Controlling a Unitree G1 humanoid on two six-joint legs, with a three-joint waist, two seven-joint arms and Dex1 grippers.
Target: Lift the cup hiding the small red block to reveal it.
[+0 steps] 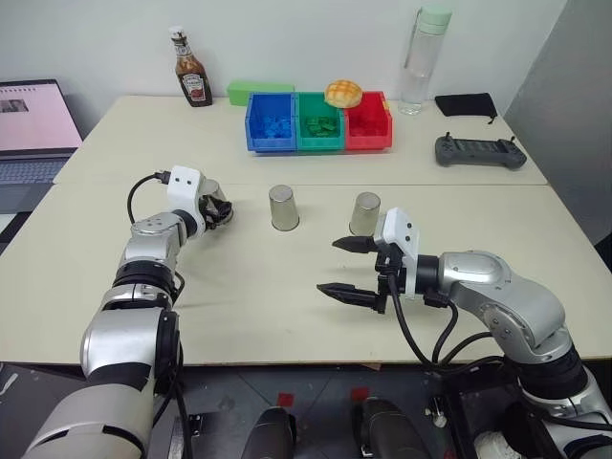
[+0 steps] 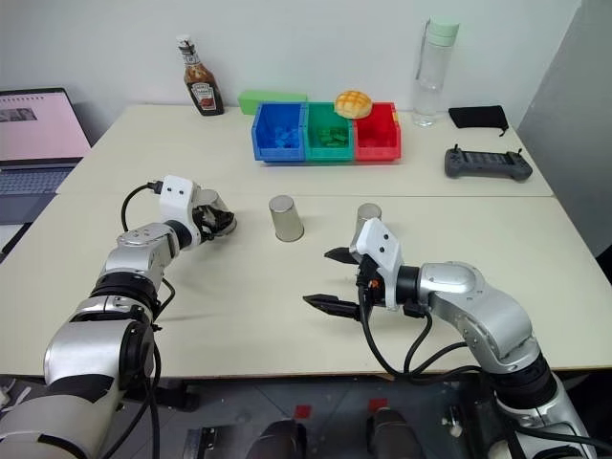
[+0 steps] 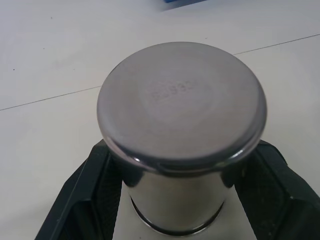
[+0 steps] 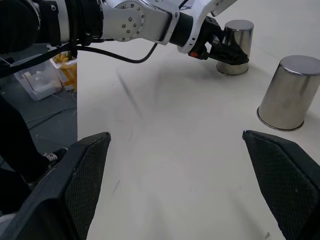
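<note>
Three silvery cups stand upside down in a row on the cream table [image 1: 258, 287]. My left gripper [image 1: 218, 208] is shut on the left cup [image 1: 212, 194]. In the left wrist view its black fingers [image 3: 82, 200] press both sides of that cup [image 3: 180, 125]. The middle cup [image 1: 283, 207] and the right cup [image 1: 364, 212] stand free. My right gripper [image 1: 328, 267] hovers open in front of the right cup, pointing left, with nothing between its fingers. The small red block is hidden.
At the back stand blue, green and red bins [image 1: 318, 124] with a bun [image 1: 343, 93] on top. A ketchup bottle [image 1: 192, 72], a green box [image 1: 258, 92], a water bottle [image 1: 425, 59], a black pouch [image 1: 466, 103] and a controller [image 1: 479, 151] are there too. A laptop [image 1: 33, 124] sits far left.
</note>
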